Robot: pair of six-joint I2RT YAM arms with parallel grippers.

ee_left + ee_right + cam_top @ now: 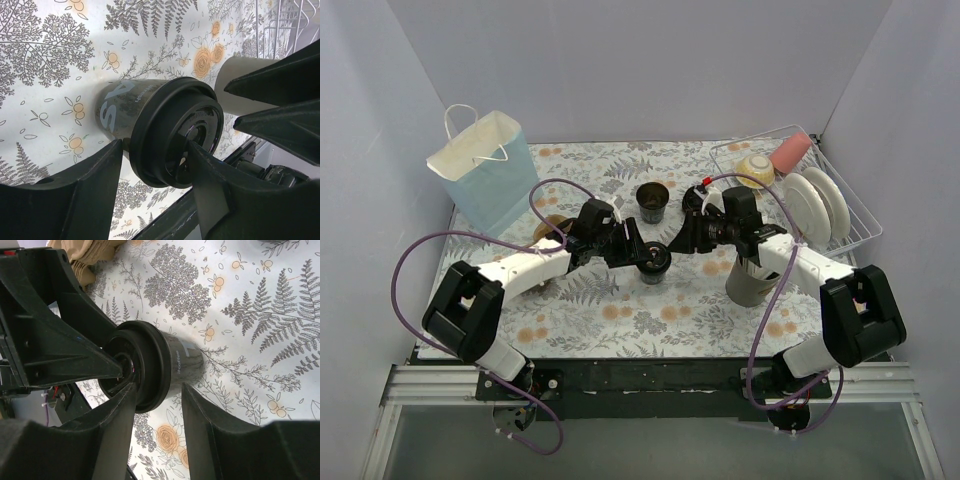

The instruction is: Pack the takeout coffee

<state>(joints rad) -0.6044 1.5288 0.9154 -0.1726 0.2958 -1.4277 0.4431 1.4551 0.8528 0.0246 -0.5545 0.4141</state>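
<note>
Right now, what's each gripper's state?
Left gripper: jaws partly apart around the lidded cup; grip cannot be told.
Right gripper: jaws partly apart astride the same cup; grip cannot be told.

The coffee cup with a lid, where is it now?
Top view: the lidded cup stands mid-table between the left tool and right tool, with the open cup just behind it.
</note>
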